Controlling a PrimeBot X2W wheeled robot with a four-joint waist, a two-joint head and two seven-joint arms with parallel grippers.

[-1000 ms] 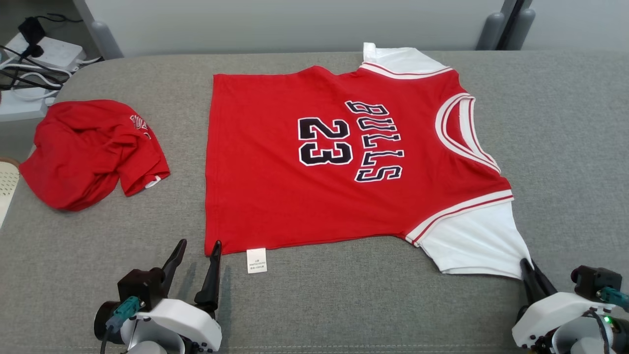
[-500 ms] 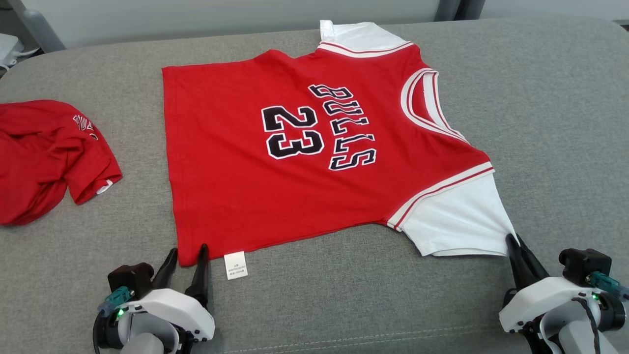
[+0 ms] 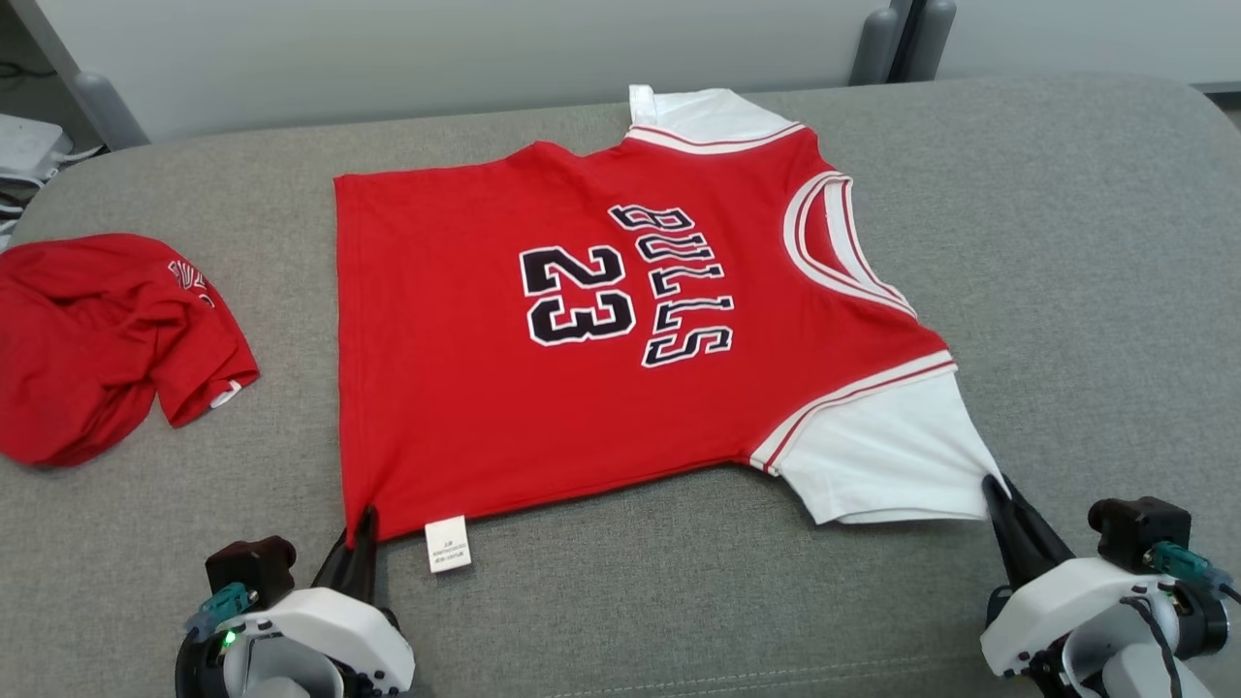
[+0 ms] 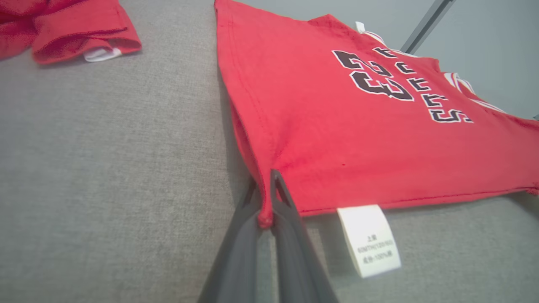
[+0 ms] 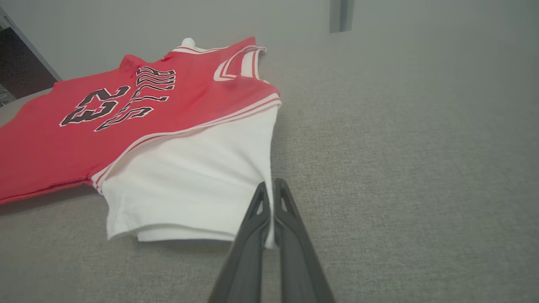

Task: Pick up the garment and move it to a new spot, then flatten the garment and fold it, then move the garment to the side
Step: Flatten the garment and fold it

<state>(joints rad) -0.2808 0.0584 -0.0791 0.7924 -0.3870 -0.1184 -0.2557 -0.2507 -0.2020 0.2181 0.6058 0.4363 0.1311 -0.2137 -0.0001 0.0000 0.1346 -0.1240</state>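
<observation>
head view: jersey (image 3: 465, 407) lies flat mid-cushion (image 3: 1086, 291), hem left, collar right | left gripper (image 3: 365, 523), open a second ago, now clamps near-left hem corner | right gripper (image 3: 993, 488) pinches near sleeve corner | both near corners held, fold likely next

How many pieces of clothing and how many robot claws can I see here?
Clothing: 2, the flat red-and-white numbered jersey and the crumpled red cloth garment.
Grippers: 2, the dark-fingered left gripper and right gripper.
Total: 4.
</observation>
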